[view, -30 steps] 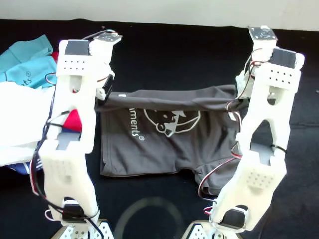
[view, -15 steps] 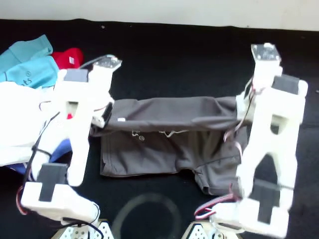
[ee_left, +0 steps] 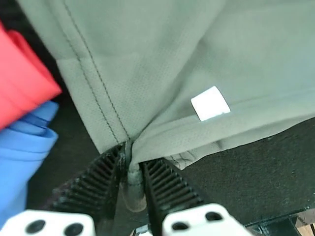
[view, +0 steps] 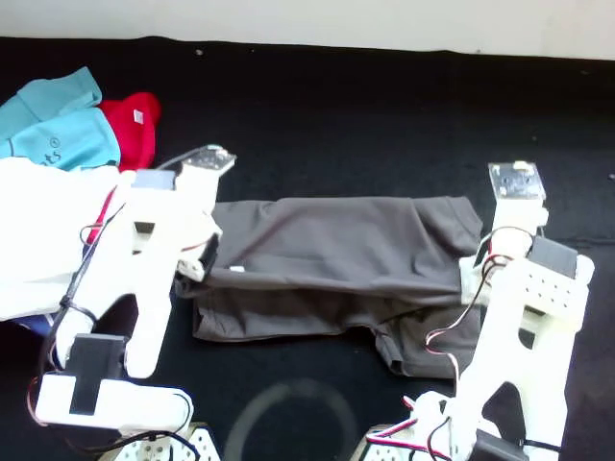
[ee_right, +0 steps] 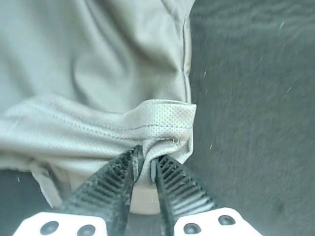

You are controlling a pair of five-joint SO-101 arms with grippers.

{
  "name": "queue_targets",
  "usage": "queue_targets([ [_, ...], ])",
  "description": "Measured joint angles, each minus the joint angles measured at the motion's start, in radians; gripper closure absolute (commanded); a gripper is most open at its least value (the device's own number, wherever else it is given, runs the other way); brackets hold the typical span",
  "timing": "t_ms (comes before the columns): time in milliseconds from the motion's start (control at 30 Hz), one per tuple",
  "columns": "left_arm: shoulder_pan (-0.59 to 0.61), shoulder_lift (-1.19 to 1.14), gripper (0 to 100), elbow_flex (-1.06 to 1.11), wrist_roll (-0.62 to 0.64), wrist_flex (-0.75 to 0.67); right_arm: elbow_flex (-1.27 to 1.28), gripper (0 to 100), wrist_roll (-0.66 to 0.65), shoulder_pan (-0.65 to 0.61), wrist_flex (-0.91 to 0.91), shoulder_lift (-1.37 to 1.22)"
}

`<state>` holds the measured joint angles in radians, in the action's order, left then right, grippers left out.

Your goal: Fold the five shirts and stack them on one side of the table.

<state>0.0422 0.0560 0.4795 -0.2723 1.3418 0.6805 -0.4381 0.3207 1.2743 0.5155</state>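
Two grippers, both mine, pinch opposite ends of the grey shirt (view: 336, 254) mid-fold on the black table (view: 317, 106). My left gripper (ee_left: 130, 152) is clamped tight on a bunched corner of hem, close to a small white tag (ee_left: 210, 103). My right gripper (ee_right: 146, 158) is closed on the doubled edge at the other end. The shirt lies across the middle of the table between my arms. Its upper layer is drawn toward me over the lower half, which shows beneath as a strip, with a sleeve poking out near my right arm. Other shirts lie heaped at my left: a teal shirt (view: 58, 134), a red shirt (view: 139, 120) and a white shirt (view: 38, 221), with a blue shirt (ee_left: 22, 162) just beside my left jaws.

To do this fold well, I judge that both held ends should come down level and together, so the carried edge lands square on the near hem. The cloth should be taut enough between my grippers to lie flat. The stray sleeve looks likely to need tucking. Letting go only once the fabric rests on the layer below should stop it springing back.
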Motion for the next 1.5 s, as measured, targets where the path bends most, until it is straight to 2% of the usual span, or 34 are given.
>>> queue_targets([
  [133, -0.054, 0.000, 99, 0.072, 0.000, -0.044, 0.043, 99.3, -0.028, 0.035, -0.025, 0.000],
  [400, -0.063, 0.000, 99, 0.101, 0.000, -0.055, 0.058, 99.3, -0.054, 0.089, -0.015, 0.000],
  [1267, -0.063, 0.006, 99, 0.175, 0.000, -0.021, 0.178, 99.3, -0.086, 0.097, 0.000, 0.008],
  [1400, -0.063, 0.006, 91, 0.175, 0.000, -0.021, 0.178, 97.1, -0.086, 0.097, 0.000, 0.008],
  [1500, -0.063, 0.006, 83, 0.175, 0.000, -0.021, 0.178, 85.0, -0.086, 0.097, 0.000, 0.008],
])
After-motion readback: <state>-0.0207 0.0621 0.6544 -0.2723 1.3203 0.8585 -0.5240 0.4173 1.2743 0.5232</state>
